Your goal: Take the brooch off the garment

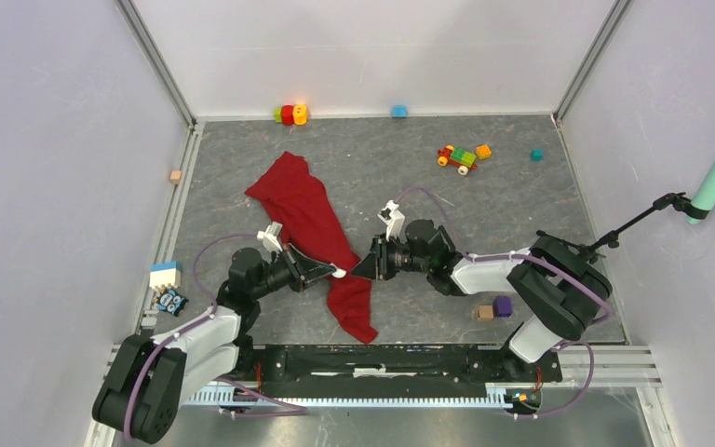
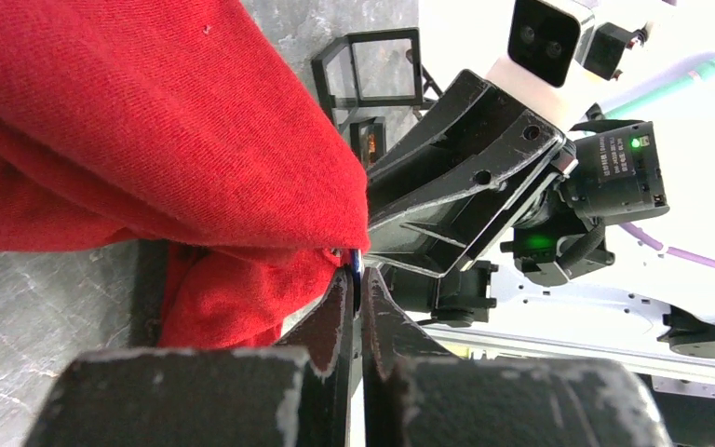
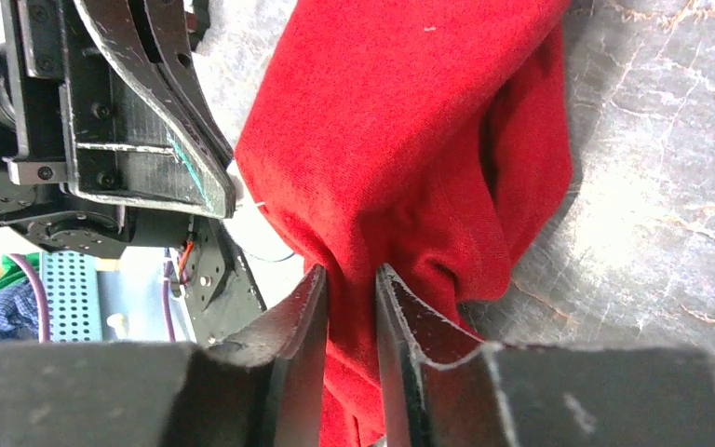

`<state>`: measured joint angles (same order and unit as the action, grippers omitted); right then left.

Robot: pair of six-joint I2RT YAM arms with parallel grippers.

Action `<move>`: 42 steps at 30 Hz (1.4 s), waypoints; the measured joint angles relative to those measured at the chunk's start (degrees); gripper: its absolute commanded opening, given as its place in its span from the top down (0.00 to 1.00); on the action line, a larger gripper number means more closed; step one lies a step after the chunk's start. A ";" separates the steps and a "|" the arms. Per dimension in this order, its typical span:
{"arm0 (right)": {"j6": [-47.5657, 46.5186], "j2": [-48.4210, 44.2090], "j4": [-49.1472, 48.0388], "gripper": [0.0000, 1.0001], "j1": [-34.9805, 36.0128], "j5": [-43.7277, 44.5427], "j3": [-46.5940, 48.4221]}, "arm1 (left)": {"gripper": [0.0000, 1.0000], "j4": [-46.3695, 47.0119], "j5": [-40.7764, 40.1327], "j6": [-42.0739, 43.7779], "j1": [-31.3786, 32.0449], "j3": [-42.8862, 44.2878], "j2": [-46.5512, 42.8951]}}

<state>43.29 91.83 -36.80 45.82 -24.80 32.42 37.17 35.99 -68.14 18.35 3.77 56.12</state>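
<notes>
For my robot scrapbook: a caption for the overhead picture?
Left gripper pinches the brooch while right gripper clamps the red garment.

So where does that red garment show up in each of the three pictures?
Top external: the garment lies diagonally at centre.
Left wrist: the garment fills the upper left.
Right wrist: the garment is at centre, bunched in the right gripper.
Shared landmark: the grey marbled table under it.
</notes>
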 measured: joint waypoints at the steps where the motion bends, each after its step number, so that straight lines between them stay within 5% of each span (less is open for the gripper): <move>1: -0.24 0.00 0.52 0.77 0.09 -0.11 0.02 | 0.98 -1.22 -0.11 0.55 0.00 0.24 -0.28; 5: -1.95 -0.13 2.71 0.90 0.26 -0.22 0.35 | 0.97 -4.24 -0.46 1.86 0.00 0.83 -0.39; 14: -5.77 -3.82 8.11 0.97 0.31 0.31 1.75 | 0.43 -6.14 -1.66 3.78 0.00 1.31 1.18; 21: -6.49 -3.85 9.40 0.98 0.31 -0.52 2.10 | 0.40 -6.27 -1.92 3.93 0.00 1.31 1.46; 25: -4.42 -3.82 7.93 1.00 0.04 -1.42 2.05 | 0.30 -7.21 -2.03 4.42 0.00 1.16 -0.94; 29: 0.90 -3.74 0.79 1.00 -1.05 -3.19 0.79 | 0.42 -7.89 -2.71 5.88 0.00 -1.70 -9.29; 34: 6.49 -2.89 -5.81 1.00 -1.73 -3.65 -0.28 | 0.74 -12.85 -4.02 7.39 0.13 -3.08 -23.58; 39: 10.21 -2.82 -10.21 1.00 -1.73 -3.52 -0.85 | 0.74 -15.52 -6.54 7.85 0.31 -3.08 -34.84; 42: 11.89 -2.71 -12.44 1.00 -1.73 -3.37 -1.16 | 0.63 -16.22 -7.87 7.80 0.50 -3.08 -35.95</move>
<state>55.18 89.12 -49.23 44.10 -28.16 31.27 20.95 28.12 -60.34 18.85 0.69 20.16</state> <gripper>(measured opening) 0.043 0.275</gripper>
